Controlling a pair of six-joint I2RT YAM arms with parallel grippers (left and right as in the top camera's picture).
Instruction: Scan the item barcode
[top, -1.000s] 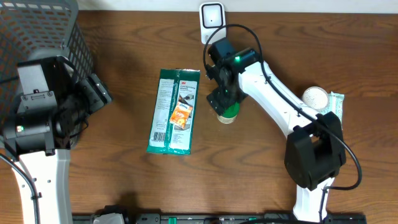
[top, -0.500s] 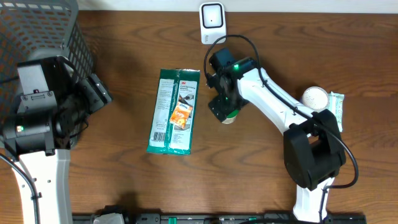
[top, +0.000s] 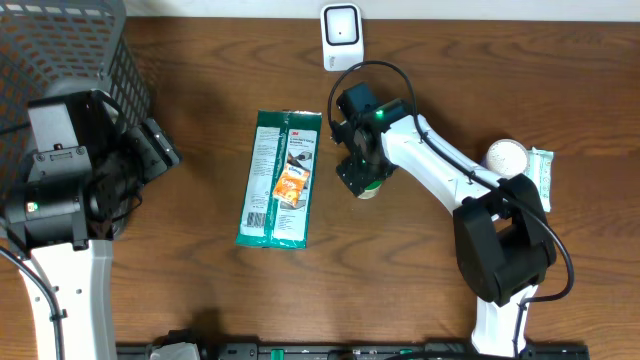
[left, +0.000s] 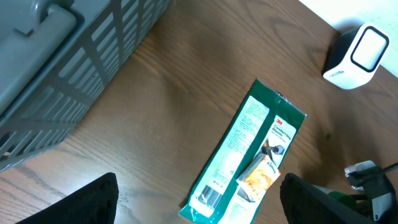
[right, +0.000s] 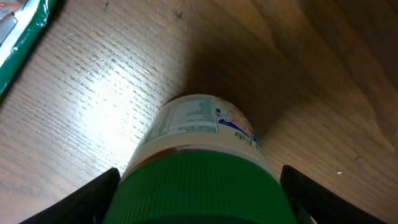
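The right gripper (right: 199, 198) straddles the green-capped bottle (right: 186, 124), grip unclear; it should close squarely, keeping the label exposed. The left gripper (left: 200, 202) gapes empty.

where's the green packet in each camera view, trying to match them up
overhead: the green packet lies flat, left of centre, its long side running up the picture.
left wrist: right of centre, slanted, barcode end lowest.
right wrist: only its edge shows, in the top left corner.
shared landmark: the green-capped bottle, to the packet's right in all three.
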